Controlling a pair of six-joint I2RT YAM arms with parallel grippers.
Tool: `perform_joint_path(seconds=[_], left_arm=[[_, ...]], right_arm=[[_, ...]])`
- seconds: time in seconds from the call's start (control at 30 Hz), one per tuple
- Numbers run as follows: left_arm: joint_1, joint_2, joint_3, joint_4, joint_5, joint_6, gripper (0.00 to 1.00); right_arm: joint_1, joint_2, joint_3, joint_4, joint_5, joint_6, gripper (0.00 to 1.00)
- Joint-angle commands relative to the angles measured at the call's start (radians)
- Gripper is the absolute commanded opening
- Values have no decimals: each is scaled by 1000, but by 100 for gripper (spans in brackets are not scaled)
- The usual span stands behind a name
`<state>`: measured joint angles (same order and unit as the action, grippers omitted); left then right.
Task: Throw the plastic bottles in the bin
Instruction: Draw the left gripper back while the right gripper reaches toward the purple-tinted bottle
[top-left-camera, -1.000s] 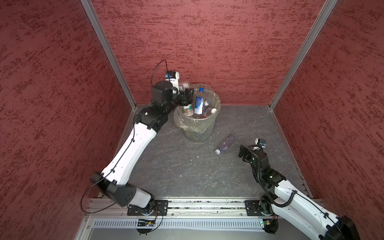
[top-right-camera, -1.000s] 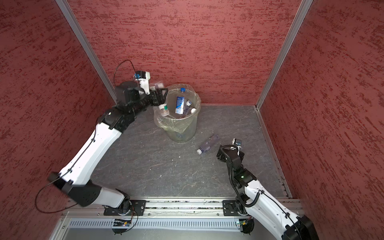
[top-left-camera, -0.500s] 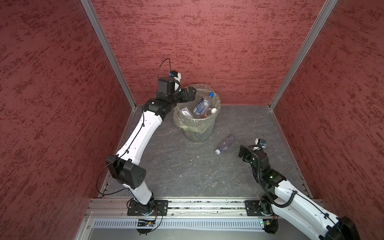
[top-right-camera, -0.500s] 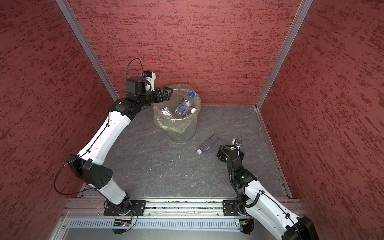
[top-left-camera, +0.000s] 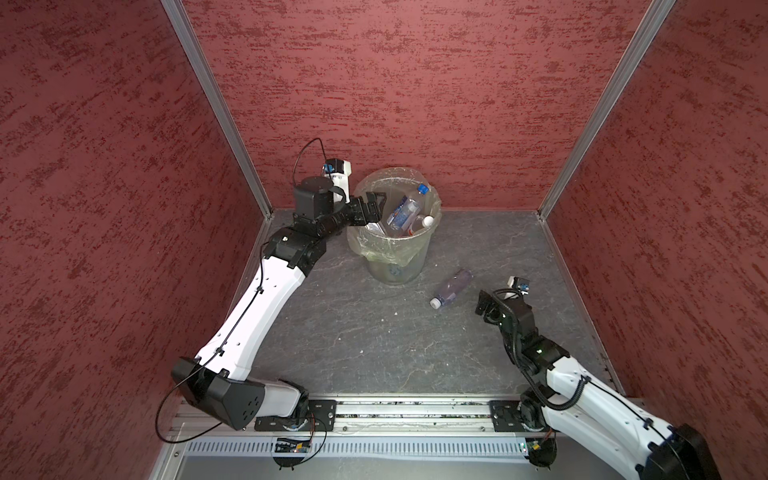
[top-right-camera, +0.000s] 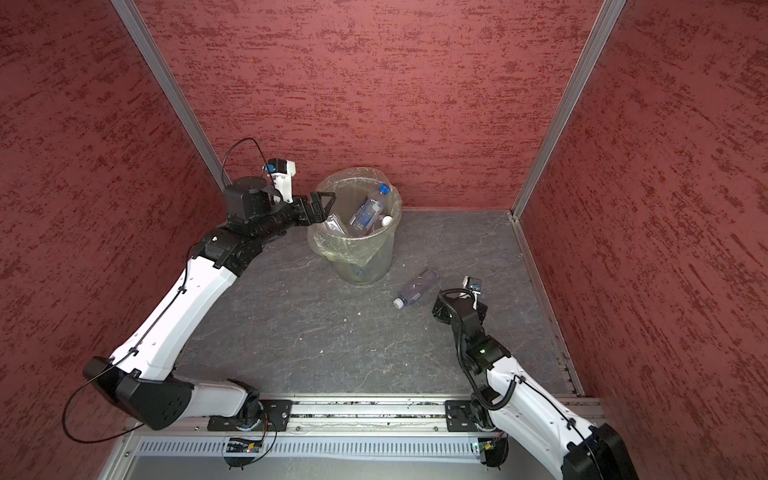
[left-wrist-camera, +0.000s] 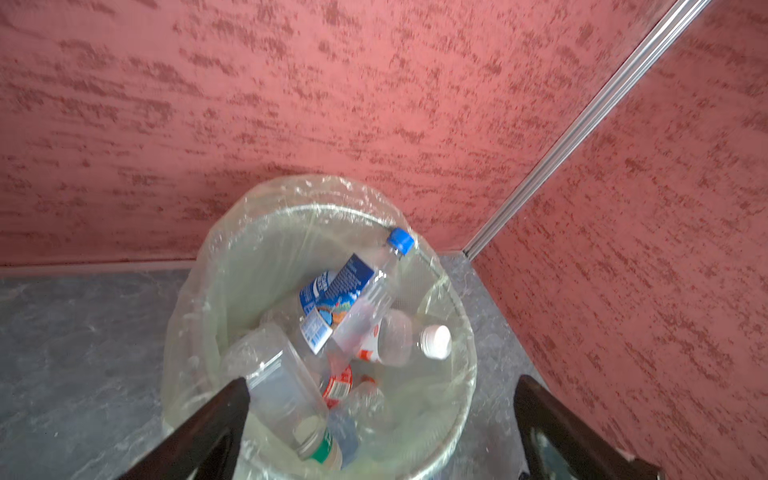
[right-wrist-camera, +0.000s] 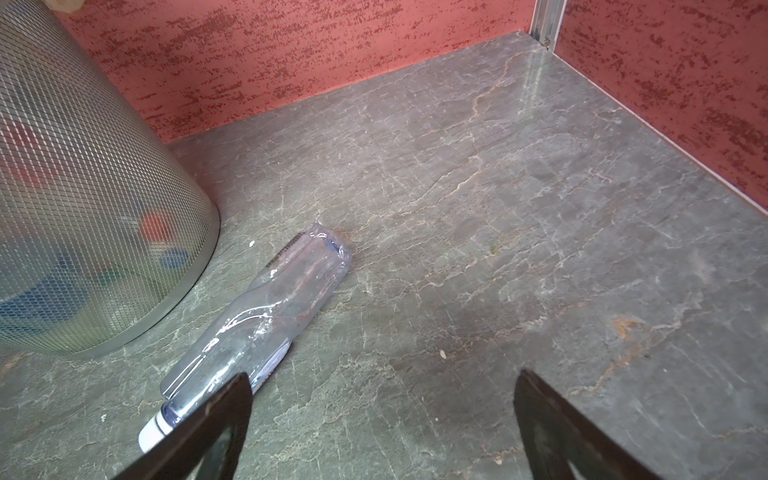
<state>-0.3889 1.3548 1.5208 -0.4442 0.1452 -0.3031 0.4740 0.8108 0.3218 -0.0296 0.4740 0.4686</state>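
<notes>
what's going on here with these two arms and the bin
Plastic bottles are being cleared into a lined bin. Several bottles already lie inside it. The left gripper hangs open and empty at the bin's rim. One clear bottle lies on the floor beside the bin, and the right gripper sits open close to it, holding nothing.

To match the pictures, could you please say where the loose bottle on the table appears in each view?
Top view: loose bottle right of centre, below-right of the bin.
Top view: loose bottle mid-frame, likewise.
Left wrist: absent; bin only.
Right wrist: loose bottle lower left, beside the bin.
Landmark: the bin.
</notes>
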Motion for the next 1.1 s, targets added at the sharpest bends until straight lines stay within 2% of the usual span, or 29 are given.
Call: perform_joint_path(seconds=[0.0,0.13,0.33,0.43,0.57,0.73,0.9,1.07], left_arm=[[-25,-63,-63,54,6,-3,99],[-62,-128,-186,101,-3,-26,99],[-138,-206,-382,178,-48,-51,99],[-169,-218,-460,213,-52,-63,99],[-218,-207,-549,252,-69,-64,100],[-254,-160,-651,319,-49,-64,97],[-273,-134,-739,398,-57,-45,93],[-279,-102,-785,450,-50,-25,84]], right_arm=[[-8,10,47,19,-39,9,99],[-8,26,69,-6,-90,39,99],[-7,106,161,-138,-51,85,99],[-8,111,201,-181,-66,88,99],[-7,116,264,-259,-90,112,99],[-7,222,385,-386,-171,143,99],[-6,242,423,-458,-191,163,99],[-6,247,452,-518,-234,182,99]])
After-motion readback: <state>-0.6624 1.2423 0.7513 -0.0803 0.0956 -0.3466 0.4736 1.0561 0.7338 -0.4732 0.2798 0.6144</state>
